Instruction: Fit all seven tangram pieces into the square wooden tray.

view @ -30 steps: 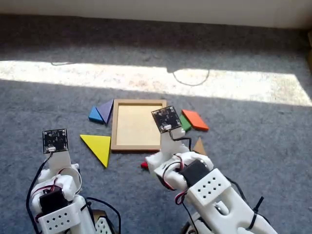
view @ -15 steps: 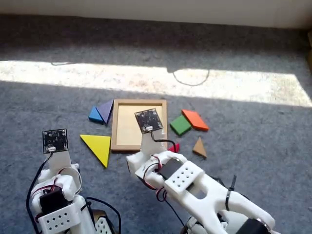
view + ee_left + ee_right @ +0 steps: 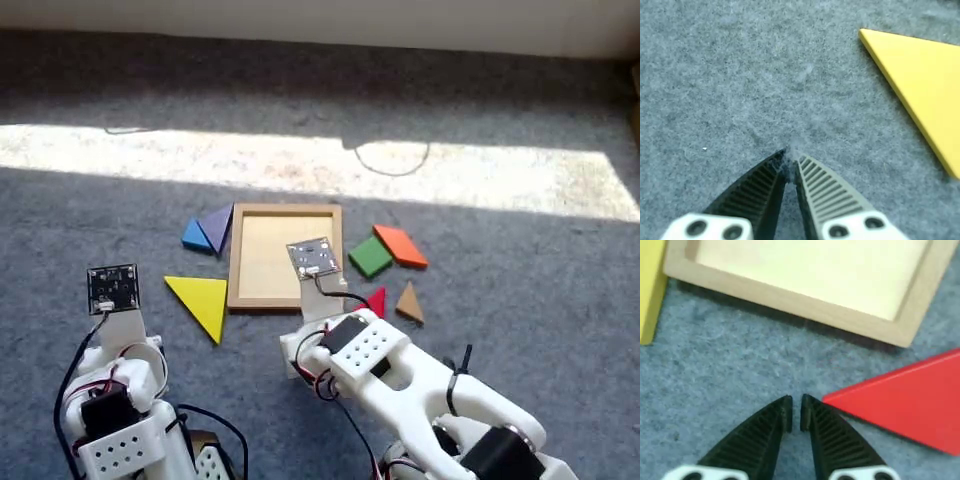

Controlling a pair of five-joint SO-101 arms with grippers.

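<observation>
Near the wooden tray (image 3: 790, 301), the right hand (image 3: 796, 412) sits closed and empty, red triangle (image 3: 915, 402) just beside; left hand (image 3: 790, 161) likewise, by the yellow triangle (image 3: 926, 84).

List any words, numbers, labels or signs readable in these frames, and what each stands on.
None can be read.
The wooden tray and the coloured pieces, such as the yellow triangle, are plain.
The black boards on the arms' wrists carry tiny marks, too small to read.

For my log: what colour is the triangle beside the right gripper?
Red triangle, clearest in right wrist view.
</observation>
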